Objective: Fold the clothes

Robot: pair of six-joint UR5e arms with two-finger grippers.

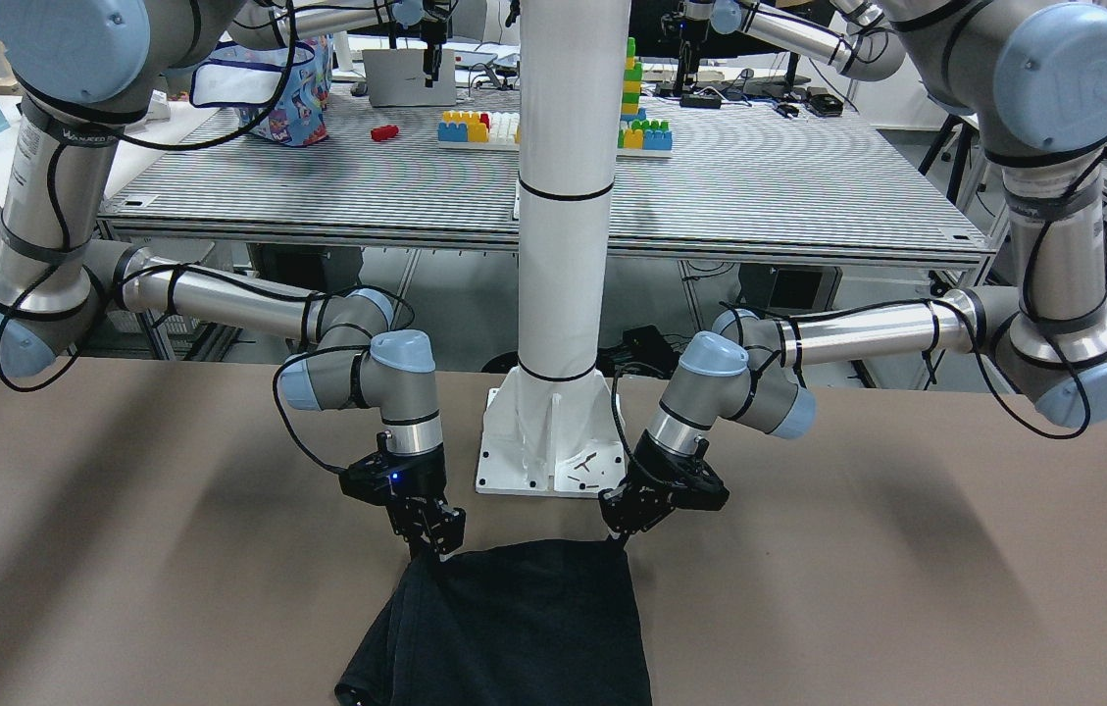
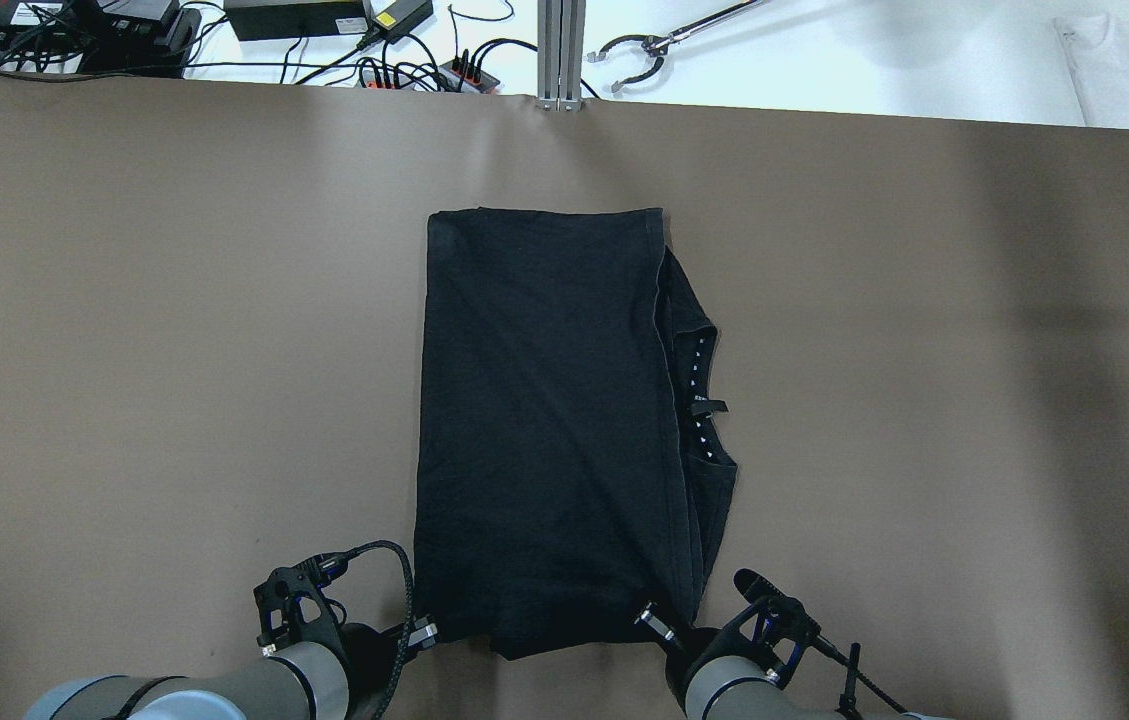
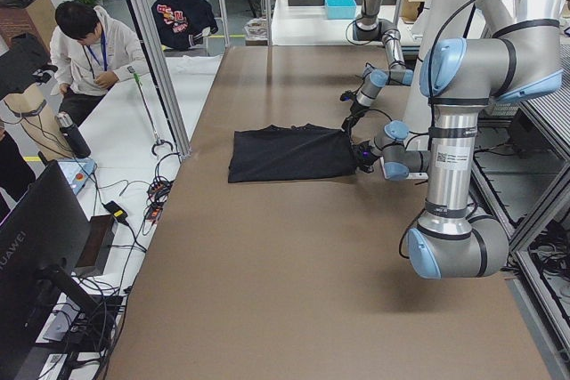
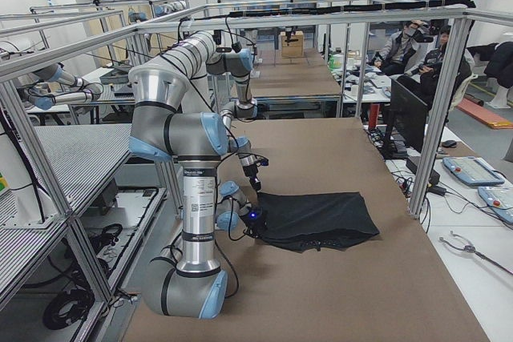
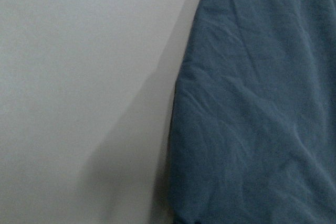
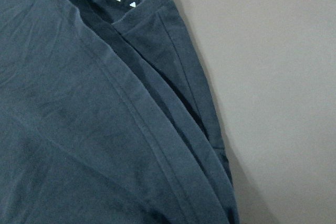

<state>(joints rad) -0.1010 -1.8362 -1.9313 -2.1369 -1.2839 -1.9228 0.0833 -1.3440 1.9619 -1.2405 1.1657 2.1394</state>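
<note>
One near corner of the clothes point(image 2: 544, 420) pinched in left gripper point(image 1: 621, 534), closed narrow; right gripper point(image 1: 436, 549) part open at the other near corner; remainder flat on tabletop point(image 2: 174, 350).

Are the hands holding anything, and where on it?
Only the left hand grips the black garment: it pinches one corner of its nearest edge; the right hand is part open at the other corner.

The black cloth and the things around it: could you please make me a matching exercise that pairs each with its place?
Things:
1. black cloth
2. left gripper
3. right gripper
4. white pole

Places:
A. at the cloth's robot-side right corner
B. upright between the two arms
C. lying flat mid-table
D. at the cloth's robot-side left corner

Pairs: 1-C, 2-D, 3-A, 4-B
</note>
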